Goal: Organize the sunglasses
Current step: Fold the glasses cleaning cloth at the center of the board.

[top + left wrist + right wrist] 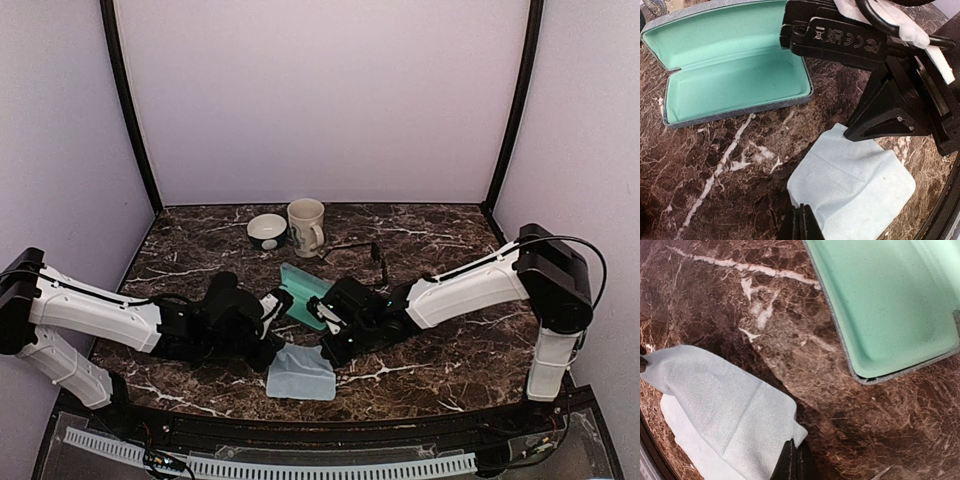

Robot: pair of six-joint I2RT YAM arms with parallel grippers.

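1. My left claw [800,222] is clenched, its tips together on one corner of the pale blue cloth [855,185]. In the right wrist view that corner stands pulled up a little off the worktop [450,345].
2. My right claw [792,460] is clenched too. Its tips meet at another corner of the same cloth and look to have it pinched. From the left wrist view its black body comes down to the cloth's far corner.
3. The cloth lies crumpled and partly folded over itself near the front edge of the worktop, between my two claws.
4. The grey-blue hard case [735,75] lies wide open just behind the cloth, with its mint-green lining facing up. It sits apart from the cloth, with a strip of dark marble showing between them. Neither claw touches it.
5. The sunglasses I can make out are the thin black wire-framed pair [378,262]. They lie on the worktop behind my right arm, to the right of the mug, well apart from the open case and from both claws. They are too small in the overhead view for me to tell whether the arms are folded.
6. A cream mug [305,225] and a small dark-sided bowl [267,231] stand side by side toward the back of the worktop, behind the case.
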